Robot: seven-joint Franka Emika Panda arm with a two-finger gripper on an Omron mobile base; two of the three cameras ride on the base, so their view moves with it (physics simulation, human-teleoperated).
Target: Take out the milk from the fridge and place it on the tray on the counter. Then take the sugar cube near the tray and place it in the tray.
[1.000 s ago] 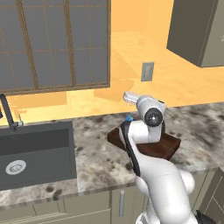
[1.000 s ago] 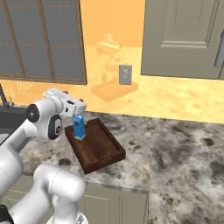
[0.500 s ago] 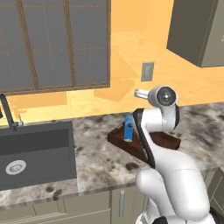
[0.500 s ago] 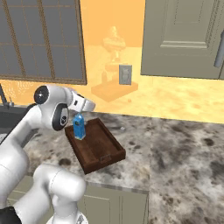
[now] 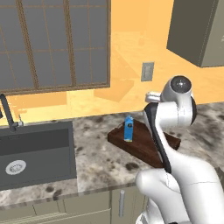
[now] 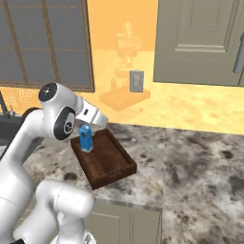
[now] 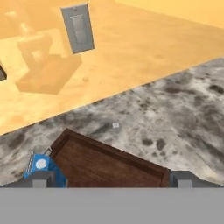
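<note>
Milk point(image 5: 128, 127) now stands upright in the tray point(image 5: 144, 146) at centre frame, and the arm has lifted clear of it over the last second, so the first half of the task looks done. The gripper point(image 7: 109, 183) hangs above the tray, jaws spread wide and empty. In the hand view the sugar cube point(image 7: 115, 125) lies on the counter point(image 7: 175, 118) just beyond the tray's far rim, above and slightly right of the gripper.

Warm, even rendered light bathes the orange wall point(image 6: 190, 107), with faint ghostly reflections on it; edges stay sharp and undistorted.
</note>
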